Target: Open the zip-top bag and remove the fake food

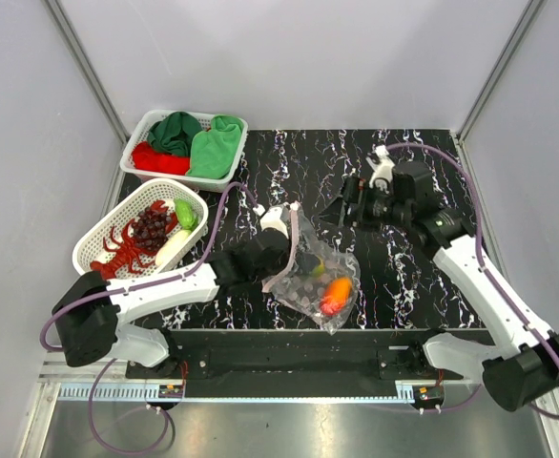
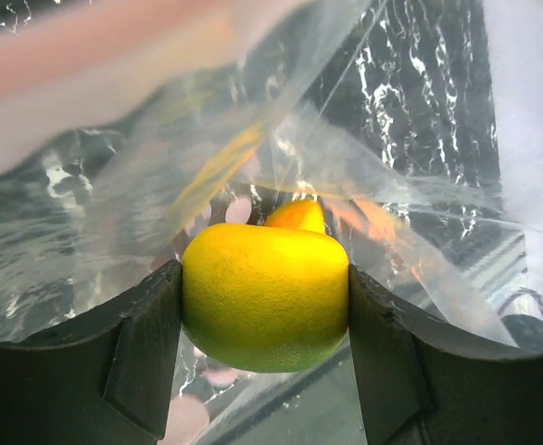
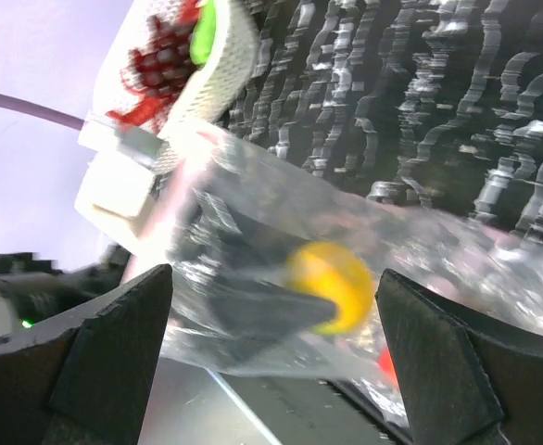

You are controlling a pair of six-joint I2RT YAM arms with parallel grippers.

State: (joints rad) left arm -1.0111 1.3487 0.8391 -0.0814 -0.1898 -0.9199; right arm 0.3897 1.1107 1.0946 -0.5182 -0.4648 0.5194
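The clear zip-top bag (image 1: 320, 284) lies at the table's front middle, its pink zip strip (image 1: 295, 232) raised towards the back. My left gripper (image 1: 304, 264) reaches inside the bag's mouth. In the left wrist view the left gripper (image 2: 265, 311) is shut on a yellow-green fruit (image 2: 265, 295), with an orange-red fruit (image 2: 296, 216) behind it. That orange-red fruit (image 1: 337, 295) rests low in the bag. My right gripper (image 1: 341, 210) hovers open behind the bag, touching nothing. Through the right gripper (image 3: 271, 362) I see the bag (image 3: 253, 213) and the yellow-green fruit (image 3: 332, 286).
A white oval basket (image 1: 96, 242) at the left holds a red lobster (image 1: 122, 254), dark grapes (image 1: 151, 227), a white radish (image 1: 170, 248) and a green vegetable (image 1: 186, 214). Behind it a rectangular basket (image 1: 232, 176) holds green and red cloths. Grey walls enclose the black marbled table (image 1: 289, 172).
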